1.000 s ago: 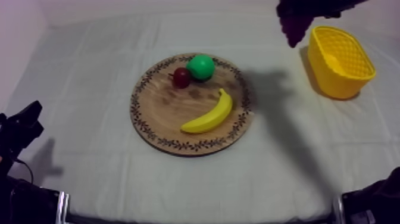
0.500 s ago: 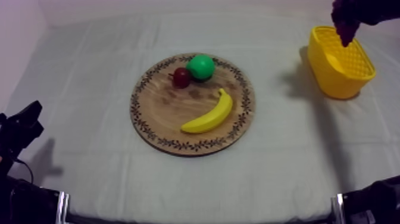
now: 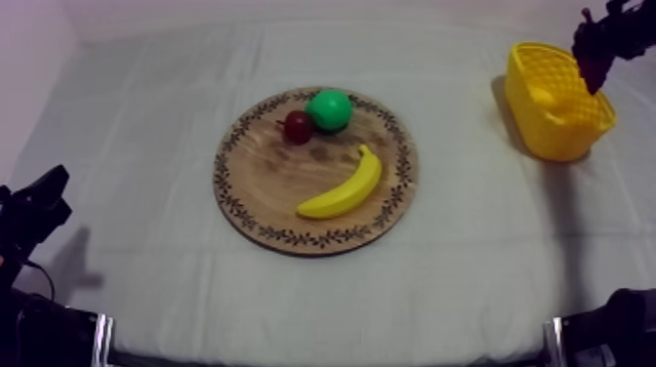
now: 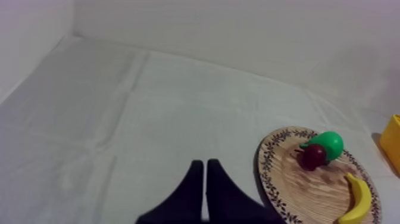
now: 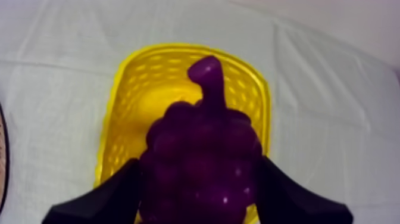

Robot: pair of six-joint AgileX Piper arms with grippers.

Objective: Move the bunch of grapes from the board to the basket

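Now, with the right tool [image 5: 199,186] closed round the bunch of grapes [image 5: 202,140] hanging just above the yellow basket [image 5: 134,95], lower straight into the middle of the basket, clear of its rim, and open only once inside.

The board [image 3: 256,185] in the middle of the table [image 3: 146,117] carries a pear [image 3: 330,109], a small red fruit [image 3: 298,127] touching it, and a banana [image 3: 344,187] lying apart. The right tool [image 3: 594,54] hangs over the basket [image 3: 556,137] with the grapes [image 3: 592,76]. The left tool [image 3: 39,205] sits low at the left edge.
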